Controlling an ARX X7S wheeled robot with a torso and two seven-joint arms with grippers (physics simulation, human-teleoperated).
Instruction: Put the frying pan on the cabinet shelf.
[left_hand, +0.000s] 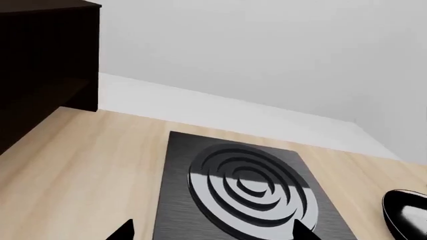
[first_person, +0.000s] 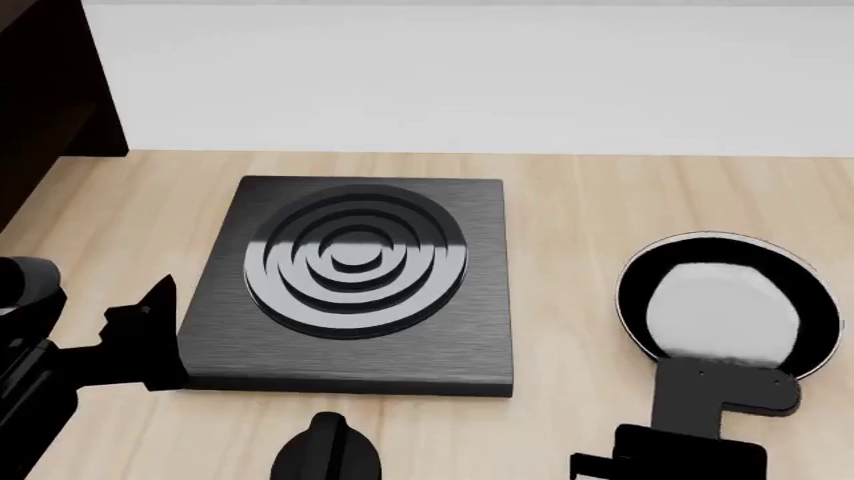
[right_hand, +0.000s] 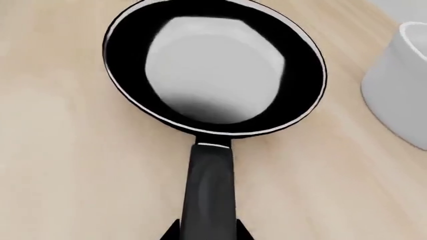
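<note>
The frying pan (first_person: 727, 303) lay flat on the tabletop (first_person: 574, 220), to the right of the hob (first_person: 354, 280), near a white bowl (right_hand: 400, 85). The right end effector (right_hand: 207, 232) was at its handle (whether closed on it, I cannot tell). The left end effector (left_hand: 210, 232) stood open to the left of the hob. The dark cabinet (left_hand: 47, 65) rose at the far left.
</note>
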